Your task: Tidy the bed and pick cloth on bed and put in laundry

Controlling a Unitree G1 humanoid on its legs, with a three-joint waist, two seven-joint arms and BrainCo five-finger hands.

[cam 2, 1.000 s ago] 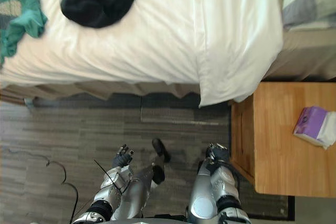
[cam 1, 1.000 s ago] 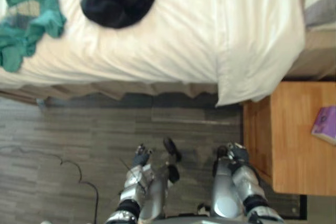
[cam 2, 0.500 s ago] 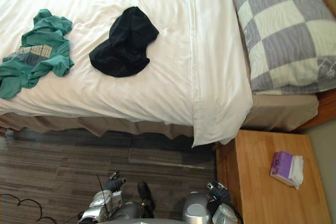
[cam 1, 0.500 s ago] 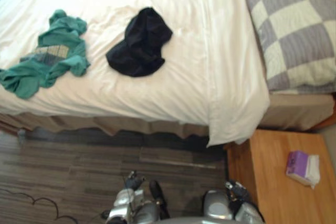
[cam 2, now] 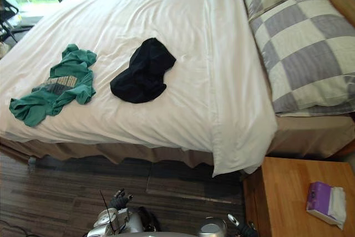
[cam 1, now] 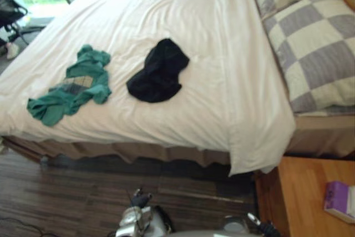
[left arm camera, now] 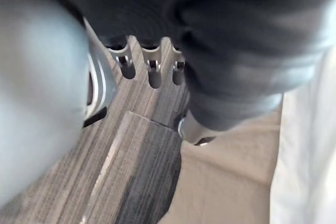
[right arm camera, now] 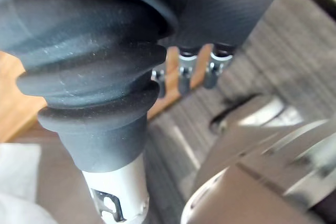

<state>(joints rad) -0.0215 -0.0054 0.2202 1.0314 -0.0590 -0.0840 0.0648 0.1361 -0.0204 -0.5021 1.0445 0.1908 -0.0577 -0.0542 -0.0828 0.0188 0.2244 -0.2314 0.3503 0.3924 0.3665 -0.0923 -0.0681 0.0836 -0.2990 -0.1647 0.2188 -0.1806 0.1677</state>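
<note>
A crumpled green garment [cam 1: 69, 87] lies on the left part of the white duvet [cam 1: 211, 81]. A black garment [cam 1: 160, 71] lies bunched near the bed's middle, a little to its right. Both hands hang low over the dark floor, well short of the bed. My left hand [cam 1: 140, 199] is in front of the middle of the bed's near side, and its fingers [left arm camera: 153, 72] point straight out, holding nothing. My right hand [cam 2: 241, 227] is beside the nightstand, its fingers [right arm camera: 185, 74] also straight and empty.
Two checked pillows [cam 2: 305, 48] lie at the bed's head on the right. A wooden nightstand [cam 2: 288, 192] stands at the lower right with a purple tissue pack [cam 2: 327, 203] on it. A strip of dark wood floor [cam 1: 72, 192] runs between me and the bed. Windows are at the far left.
The camera has lifted from the floor toward the bed, so the whole bed and the pillows now show. The garments have not moved on the duvet. Both hands stay low.
</note>
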